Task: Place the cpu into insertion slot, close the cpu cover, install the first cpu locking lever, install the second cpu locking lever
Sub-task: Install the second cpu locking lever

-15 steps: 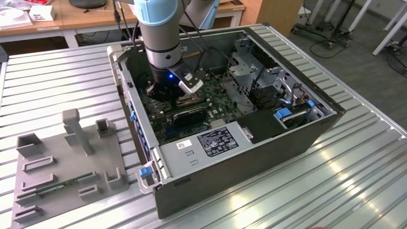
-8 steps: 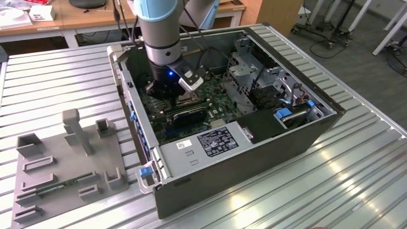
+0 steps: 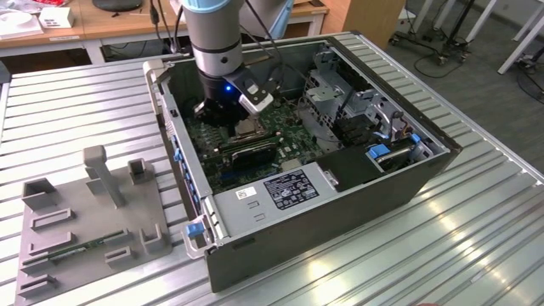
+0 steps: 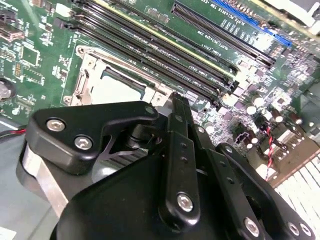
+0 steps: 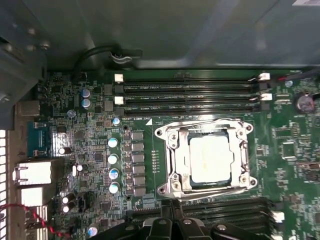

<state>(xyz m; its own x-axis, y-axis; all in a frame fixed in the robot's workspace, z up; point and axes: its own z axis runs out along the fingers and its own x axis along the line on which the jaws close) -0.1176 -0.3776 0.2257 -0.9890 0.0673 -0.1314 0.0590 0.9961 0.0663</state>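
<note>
The cpu [image 5: 212, 158] lies flat in the insertion slot [image 5: 173, 158], its pale face showing through the cut-out of the silvery cpu cover [image 5: 244, 159], which lies down over it. Thin wire levers [image 5: 200, 121] run along two sides of the frame. In the second wrist view the cpu [image 4: 117, 87] sits just beyond my black gripper [image 4: 178, 102], whose fingers are shut together with nothing between them, the tips at the socket's edge by the memory slots. In the exterior view the gripper [image 3: 236, 121] hangs inside the open computer case, right over the socket [image 3: 248, 129].
Long black memory slots [image 5: 190, 92] flank the socket on two sides. The case walls [image 3: 174, 127], a drive cage [image 3: 340, 95] and the power supply [image 3: 281, 188] box in the motherboard. A grey fixture plate [image 3: 85, 217] lies on the ribbed metal table at the exterior view's left.
</note>
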